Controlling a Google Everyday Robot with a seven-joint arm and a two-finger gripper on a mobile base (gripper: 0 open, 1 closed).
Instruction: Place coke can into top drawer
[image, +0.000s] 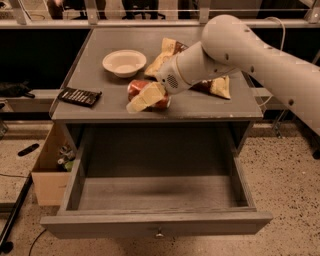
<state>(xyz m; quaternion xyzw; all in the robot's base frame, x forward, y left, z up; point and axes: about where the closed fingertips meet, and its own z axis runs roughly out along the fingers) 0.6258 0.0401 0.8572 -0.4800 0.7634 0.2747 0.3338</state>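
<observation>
The red coke can lies on its side on the grey cabinet top, near the front edge at the middle. My gripper, at the end of the white arm coming in from the upper right, is down right over the can and covers its middle. The top drawer is pulled wide open below the cabinet top, with nothing inside it. Its small round knob shows on the front panel.
A white bowl stands on the cabinet top behind the can. A brown-and-cream chip bag lies partly under my arm. A black flat snack bar lies at the top's left front. A cardboard box stands on the floor to the left.
</observation>
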